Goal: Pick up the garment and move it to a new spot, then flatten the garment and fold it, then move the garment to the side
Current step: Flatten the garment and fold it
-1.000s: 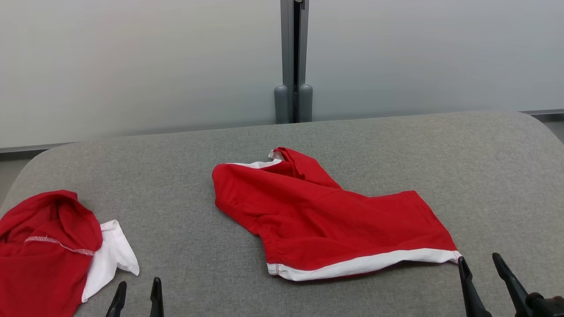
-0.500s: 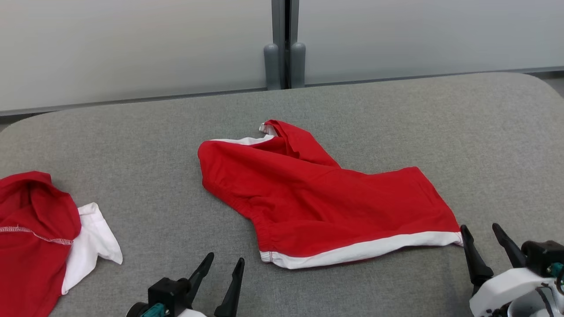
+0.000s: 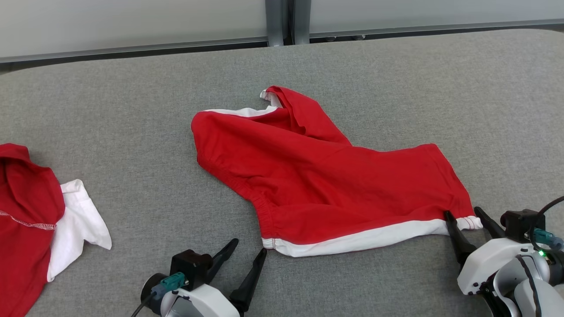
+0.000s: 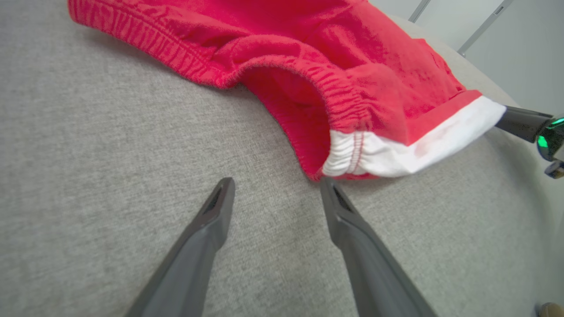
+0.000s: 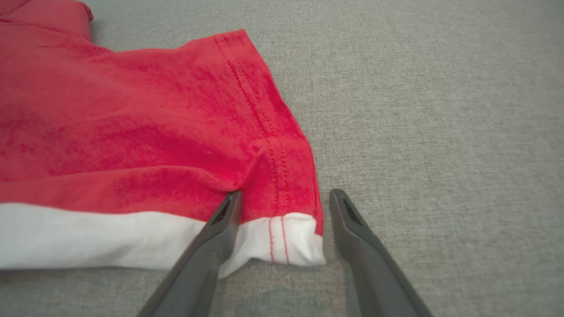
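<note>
crumpled red-and-white cloth (image 3: 31, 229): cut by head view's left, bottom edges | red white-hemmed fabric shorts (image 3: 335, 185): hem corner partly hidden behind right end effector (image 3: 462, 212) finger

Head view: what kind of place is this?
Probably a test room for folding clothes, not a home: a wide grey fabric-covered table, pale wall panels joined by a grey post behind it, red shorts laid out.
</note>
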Available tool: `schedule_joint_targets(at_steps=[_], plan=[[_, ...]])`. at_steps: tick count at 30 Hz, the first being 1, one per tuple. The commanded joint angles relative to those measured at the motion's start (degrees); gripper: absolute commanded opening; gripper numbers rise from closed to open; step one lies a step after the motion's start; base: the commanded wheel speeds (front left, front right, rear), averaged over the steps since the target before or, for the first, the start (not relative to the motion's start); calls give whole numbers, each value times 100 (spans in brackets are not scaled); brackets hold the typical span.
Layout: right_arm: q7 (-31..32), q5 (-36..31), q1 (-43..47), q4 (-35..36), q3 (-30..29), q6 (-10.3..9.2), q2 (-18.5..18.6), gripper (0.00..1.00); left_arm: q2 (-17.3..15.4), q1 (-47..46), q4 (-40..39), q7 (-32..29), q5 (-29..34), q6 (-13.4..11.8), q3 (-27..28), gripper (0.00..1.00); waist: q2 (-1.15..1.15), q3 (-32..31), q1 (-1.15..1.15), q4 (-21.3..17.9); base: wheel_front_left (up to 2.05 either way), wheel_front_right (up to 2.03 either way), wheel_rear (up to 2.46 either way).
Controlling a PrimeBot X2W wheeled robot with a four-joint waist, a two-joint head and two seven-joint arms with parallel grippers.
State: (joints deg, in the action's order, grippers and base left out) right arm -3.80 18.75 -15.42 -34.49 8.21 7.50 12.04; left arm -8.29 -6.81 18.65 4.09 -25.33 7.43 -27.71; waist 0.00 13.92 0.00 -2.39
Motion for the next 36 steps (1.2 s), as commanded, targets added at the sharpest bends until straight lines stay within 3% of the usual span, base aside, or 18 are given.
schedule_joint_targets(at_steps=[1,27,28,29,30,31,36], plan=[[122,37,71,-159,85,-1,-2,100,-74,-97,17,-7,-104,2,-74,100,0,13,0,-6,0,0,0],[725,513,512,407,450,-1,276,100,-592,-620,-269,144,-1045,4,-1275,100,0,78,0,-223,0,0,0],[775,543,525,436,523,-1,287,49,-620,-641,-269,147,-1095,4,-1345,78,0,75,0,-232,0,0,0],[784,590,535,489,585,-1,303,31,-655,-661,-255,170,-1145,4,-1385,45,0,61,0,-241,0,0,0],[808,684,545,536,625,-1,310,0,-691,-667,-244,200,-1177,4,-1435,26,0,32,0,-251,0,0,0],[859,760,555,590,717,-1,346,0,-712,-663,-248,215,-1215,4,-1472,1,0,6,0,-256,0,0,0],[992,1385,693,1070,901,-1,599,0,-923,-494,-493,243,-1476,4,-1641,0,0,-204,0,-235,0,0,0]])
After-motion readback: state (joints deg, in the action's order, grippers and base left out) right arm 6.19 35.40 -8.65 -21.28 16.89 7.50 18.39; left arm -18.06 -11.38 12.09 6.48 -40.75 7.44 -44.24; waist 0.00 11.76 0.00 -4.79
